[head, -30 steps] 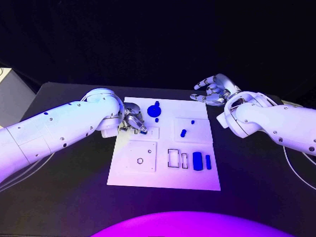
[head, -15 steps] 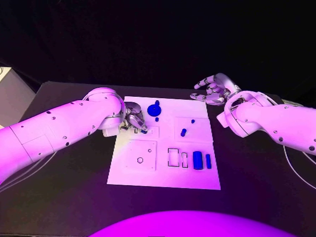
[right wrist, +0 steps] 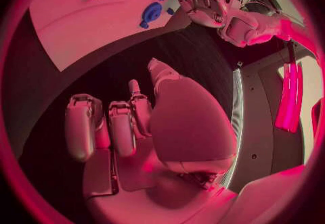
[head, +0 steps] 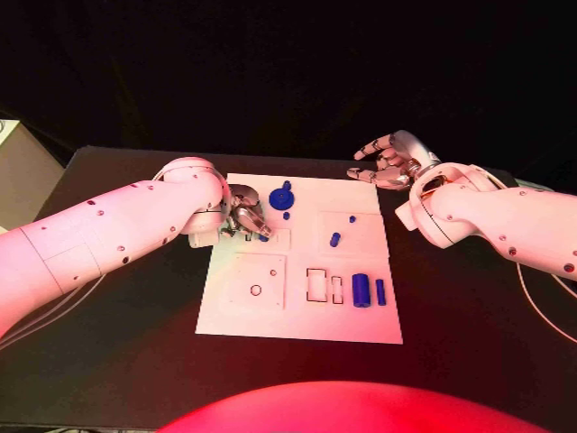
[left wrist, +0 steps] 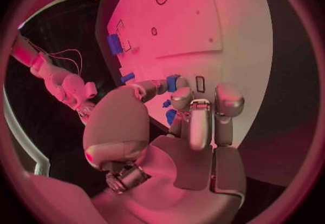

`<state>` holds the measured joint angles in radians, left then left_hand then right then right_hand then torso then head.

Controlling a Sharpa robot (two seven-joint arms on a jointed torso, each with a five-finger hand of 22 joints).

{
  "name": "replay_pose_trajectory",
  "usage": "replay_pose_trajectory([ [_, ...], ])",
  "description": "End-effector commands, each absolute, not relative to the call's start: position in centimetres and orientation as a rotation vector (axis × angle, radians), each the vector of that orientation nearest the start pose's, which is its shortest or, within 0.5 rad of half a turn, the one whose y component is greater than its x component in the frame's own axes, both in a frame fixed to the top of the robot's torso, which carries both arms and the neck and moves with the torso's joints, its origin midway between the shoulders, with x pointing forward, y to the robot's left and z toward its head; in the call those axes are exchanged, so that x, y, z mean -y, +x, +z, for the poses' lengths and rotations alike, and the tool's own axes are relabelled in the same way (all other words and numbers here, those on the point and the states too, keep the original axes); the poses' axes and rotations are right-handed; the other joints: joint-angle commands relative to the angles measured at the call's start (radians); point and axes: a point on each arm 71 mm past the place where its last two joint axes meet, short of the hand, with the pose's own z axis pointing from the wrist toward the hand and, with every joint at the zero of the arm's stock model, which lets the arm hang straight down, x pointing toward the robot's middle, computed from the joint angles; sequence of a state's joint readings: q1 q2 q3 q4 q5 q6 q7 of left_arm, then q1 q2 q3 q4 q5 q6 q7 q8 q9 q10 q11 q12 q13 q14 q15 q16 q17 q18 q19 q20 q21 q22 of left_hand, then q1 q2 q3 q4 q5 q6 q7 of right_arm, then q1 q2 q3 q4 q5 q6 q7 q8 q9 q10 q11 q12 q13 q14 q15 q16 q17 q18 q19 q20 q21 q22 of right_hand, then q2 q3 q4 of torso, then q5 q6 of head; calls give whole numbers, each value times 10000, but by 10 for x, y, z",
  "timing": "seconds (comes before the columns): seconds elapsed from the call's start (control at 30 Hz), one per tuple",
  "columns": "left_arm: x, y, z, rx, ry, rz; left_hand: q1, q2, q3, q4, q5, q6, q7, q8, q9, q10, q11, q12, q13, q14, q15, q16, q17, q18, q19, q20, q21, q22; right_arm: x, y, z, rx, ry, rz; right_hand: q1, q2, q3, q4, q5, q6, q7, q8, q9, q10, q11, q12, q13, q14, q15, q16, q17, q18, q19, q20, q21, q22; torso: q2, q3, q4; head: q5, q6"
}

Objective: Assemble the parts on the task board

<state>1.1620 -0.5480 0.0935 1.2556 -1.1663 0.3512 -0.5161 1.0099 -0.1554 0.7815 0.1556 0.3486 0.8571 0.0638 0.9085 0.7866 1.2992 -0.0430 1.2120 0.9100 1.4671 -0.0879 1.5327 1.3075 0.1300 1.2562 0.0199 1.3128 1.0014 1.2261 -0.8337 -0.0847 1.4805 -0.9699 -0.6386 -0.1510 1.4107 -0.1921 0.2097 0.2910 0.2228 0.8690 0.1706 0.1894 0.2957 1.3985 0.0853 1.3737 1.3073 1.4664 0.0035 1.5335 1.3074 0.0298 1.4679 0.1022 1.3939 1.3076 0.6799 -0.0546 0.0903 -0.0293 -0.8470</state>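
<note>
A small blue part (left wrist: 173, 83) is pinched by the left robot hand (head: 246, 217) at the board's (head: 302, 316) upper-left slot — likely light, stiff, slippery, best gripped on its sides. Beyond the board's far corner, the right robot hand (head: 390, 163) is held empty, fingers apart.

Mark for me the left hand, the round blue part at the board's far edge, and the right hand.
left hand (head: 246, 219), head view, on its fingers.
round blue part (head: 282, 200), head view, on its disc face.
right hand (head: 390, 161), head view, on its palm.
</note>
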Motion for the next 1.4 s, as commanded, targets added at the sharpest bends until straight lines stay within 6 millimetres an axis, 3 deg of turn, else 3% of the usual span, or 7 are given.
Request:
replay_pose_trajectory([
  [0.03,-132,515,-229,-24484,189,-4542,66,61,1402,-1312,47,360,-436,-103,-63,68,-40,60,44,802,-89,51,1795,-165,63,-14,57,36,230,500,-184,-15426,4819,7050,-107,1,-29,-27,61,-46,-2,52,10,-55,-2,-5,890,813,49,-63,1844,145,242,77,-34,1391,-1,1,-8,0,-21],
  [0.6,-127,511,-238,-24607,324,-4390,-187,207,1106,-1114,-81,450,-502,-49,94,164,-93,83,105,818,-135,67,1848,-190,145,-67,88,127,230,500,-185,-15444,4852,7059,-112,-4,-32,-28,68,-54,-2,58,11,-61,-2,-8,884,809,49,-72,1829,153,229,77,-67,1370,-4,3,-2,-29,-30],
  [0.77,-127,512,-239,-24484,190,-4386,-349,172,664,-950,-137,404,-514,-118,159,124,-99,25,52,805,-150,44,1806,-192,152,-86,62,113,230,500,-185,-15455,4869,7068,-118,-3,-34,-26,69,-56,-2,61,11,-77,-2,-24,868,801,49,-86,1805,157,221,76,-87,1357,-8,1,-2,-40,-26],
  [0.93,-128,513,-239,-24441,172,-4356,-634,-113,-329,-517,-199,447,-549,-228,260,77,-121,5,55,804,-167,35,1808,-200,180,-102,30,117,230,500,-186,-15460,4890,7065,-118,-3,-34,-26,69,-56,-2,61,11,-77,-2,-24,868,801,49,-86,1805,157,221,76,-87,1357,-5,-3,-3,-43,-37],
  [1.07,-129,513,-239,-24400,153,-4316,-708,-165,-940,-182,-224,502,-555,-305,306,51,-124,-2,60,800,-172,24,1797,-197,179,-110,-1,91,230,500,-186,-15466,4896,7069,-126,-2,-37,-23,69,-60,-1,64,12,-100,-1,-48,846,796,48,-96,1789,163,212,76,-110,1342,0,-5,0,-53,-20],
  [1.4,-132,514,-239,-24381,137,-4235,-687,-256,-1481,63,-248,533,-554,-371,351,26,-121,-13,56,802,-171,23,1808,-197,184,-113,-19,86,231,500,-186,-15469,4903,7072,-131,-3,-39,-21,69,-64,-1,64,11,-112,-1,-60,834,790,49,-108,1768,169,200,76,-138,1323,-3,-11,-2,-59,-38],
])
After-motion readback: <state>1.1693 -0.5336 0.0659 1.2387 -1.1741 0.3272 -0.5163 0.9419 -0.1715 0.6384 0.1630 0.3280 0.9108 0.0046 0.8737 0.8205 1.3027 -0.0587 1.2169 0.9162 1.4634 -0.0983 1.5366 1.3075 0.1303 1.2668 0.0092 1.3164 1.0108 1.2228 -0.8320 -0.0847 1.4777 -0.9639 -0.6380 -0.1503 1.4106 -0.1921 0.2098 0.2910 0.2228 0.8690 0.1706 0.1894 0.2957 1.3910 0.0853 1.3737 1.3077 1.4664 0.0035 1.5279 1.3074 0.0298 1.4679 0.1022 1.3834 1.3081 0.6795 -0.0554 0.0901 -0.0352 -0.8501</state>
